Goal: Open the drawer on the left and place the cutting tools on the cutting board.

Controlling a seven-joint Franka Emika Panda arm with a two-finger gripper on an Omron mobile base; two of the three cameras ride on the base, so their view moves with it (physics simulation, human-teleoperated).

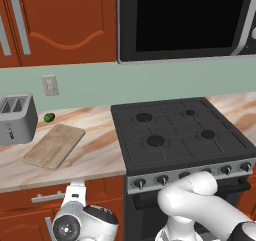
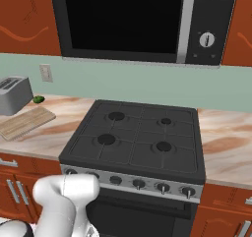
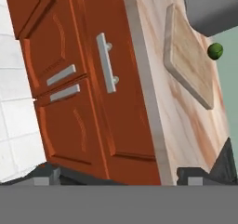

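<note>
Step 1, judging by the shut drawer: reaching for its handle, centre-left of the hand view. Gripper spread wide, holding nothing. Board lies bare at left. Next: straddle the bar, close, pull.

The marbled beige surface carries a tan cutting board lying flat, a silver toaster just beside the board's far end, and a small green fruit next to the toaster.
</note>
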